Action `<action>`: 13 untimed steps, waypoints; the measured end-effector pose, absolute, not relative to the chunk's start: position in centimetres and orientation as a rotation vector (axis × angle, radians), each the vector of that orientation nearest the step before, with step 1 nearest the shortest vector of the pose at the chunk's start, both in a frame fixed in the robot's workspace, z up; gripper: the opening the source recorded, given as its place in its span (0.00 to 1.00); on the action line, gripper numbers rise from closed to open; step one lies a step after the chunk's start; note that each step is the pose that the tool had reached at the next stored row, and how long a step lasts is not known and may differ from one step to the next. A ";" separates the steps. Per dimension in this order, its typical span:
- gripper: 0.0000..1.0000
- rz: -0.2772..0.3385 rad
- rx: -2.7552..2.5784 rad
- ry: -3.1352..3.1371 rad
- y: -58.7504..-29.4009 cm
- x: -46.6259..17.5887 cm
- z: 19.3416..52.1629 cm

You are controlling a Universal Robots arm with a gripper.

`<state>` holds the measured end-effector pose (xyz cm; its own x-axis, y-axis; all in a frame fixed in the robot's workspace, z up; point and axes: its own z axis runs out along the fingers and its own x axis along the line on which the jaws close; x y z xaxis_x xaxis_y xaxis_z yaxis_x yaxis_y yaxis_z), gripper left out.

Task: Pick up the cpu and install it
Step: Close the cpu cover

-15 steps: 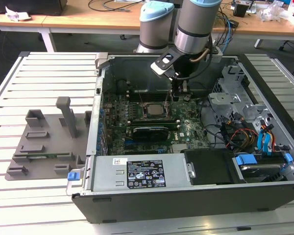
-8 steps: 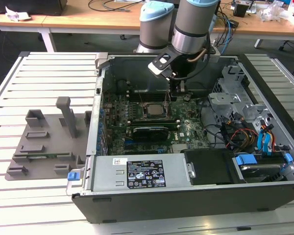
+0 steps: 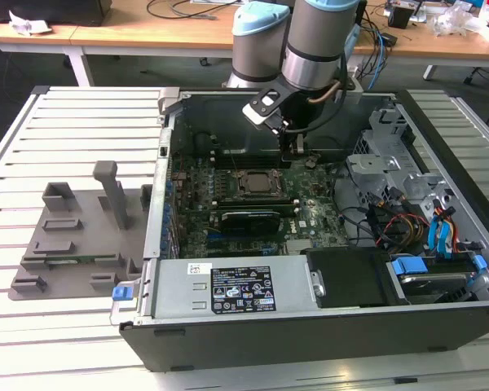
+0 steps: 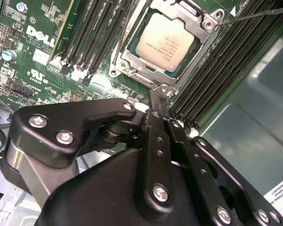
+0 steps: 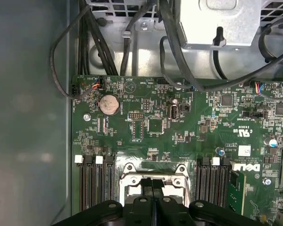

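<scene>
Sitting seated in its socket frame (image 4: 203, 28), cpu (image 4: 167, 43), claw (image 5: 152, 182) pressed together, empty, just beside the frame's edge.

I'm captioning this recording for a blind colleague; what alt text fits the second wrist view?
The cpu, a silver-topped square chip, sits inside the metal frame of the motherboard socket. The black tool fills the foreground, its tips meeting just short of the socket. Dark memory slots flank the socket on the green motherboard.

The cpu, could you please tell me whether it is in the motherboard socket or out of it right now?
In. The cpu lies flat inside the socket's metal frame in the second wrist view, with the gripper beside the frame, holding nothing.
</scene>
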<state>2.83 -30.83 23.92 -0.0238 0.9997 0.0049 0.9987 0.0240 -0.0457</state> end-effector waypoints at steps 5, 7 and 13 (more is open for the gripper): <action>0.11 0.045 -2.170 -2.222 -30.9 1.9 23.7; 0.11 0.046 -2.170 -2.222 -30.9 1.3 23.6; 0.11 0.046 -2.170 -2.222 -31.0 -0.9 23.4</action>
